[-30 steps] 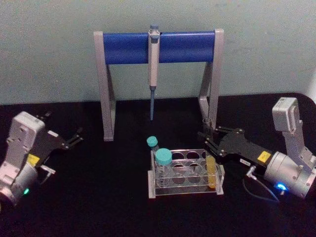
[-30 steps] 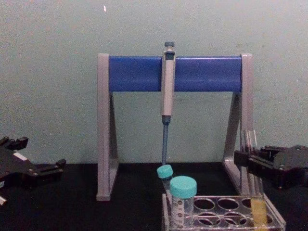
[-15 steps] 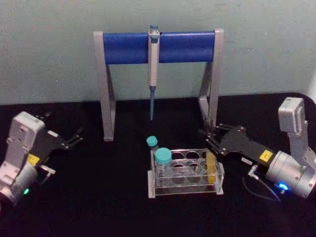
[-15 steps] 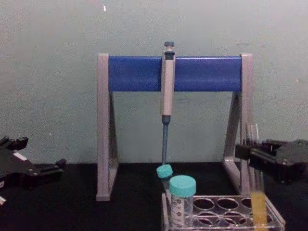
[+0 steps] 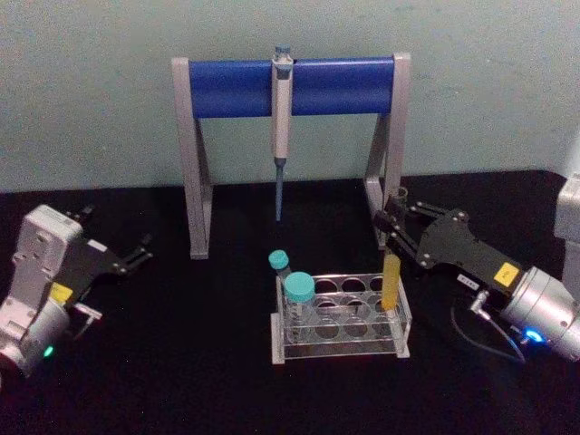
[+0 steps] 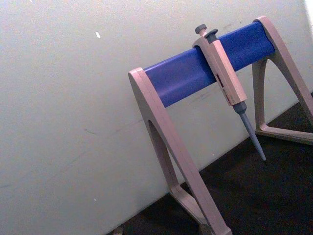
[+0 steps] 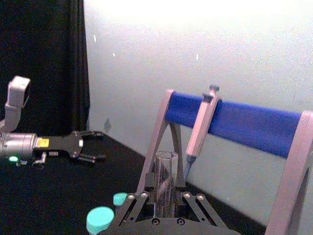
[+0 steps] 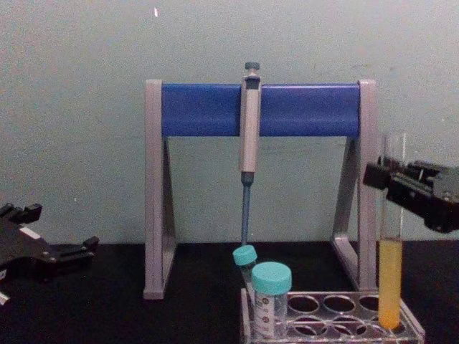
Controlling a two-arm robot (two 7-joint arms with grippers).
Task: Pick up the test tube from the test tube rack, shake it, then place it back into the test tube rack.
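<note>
The test tube (image 5: 391, 272) is a thin clear glass tube with yellow-orange liquid (image 8: 389, 283) in its lower part. My right gripper (image 5: 391, 231) is shut on its upper part, holding it upright. The tube's (image 8: 391, 236) lower end sits at the level of the top of the test tube rack (image 5: 344, 340), over the rack's right end. In the right wrist view the tube's open mouth (image 7: 165, 183) stands between the fingers. My left gripper (image 5: 136, 254) rests open at the far left of the table, well away from the rack.
Two teal-capped vials (image 5: 299, 288) stand at the rack's left end. Behind the rack is a grey-and-blue pipette stand (image 5: 227, 88) with a pipette (image 5: 282, 118) hanging from its bar. The stand's right leg (image 8: 366, 186) is close behind the tube.
My right gripper has risen with the test tube, drawing it up out of the rack hole. The left arm has not moved.
</note>
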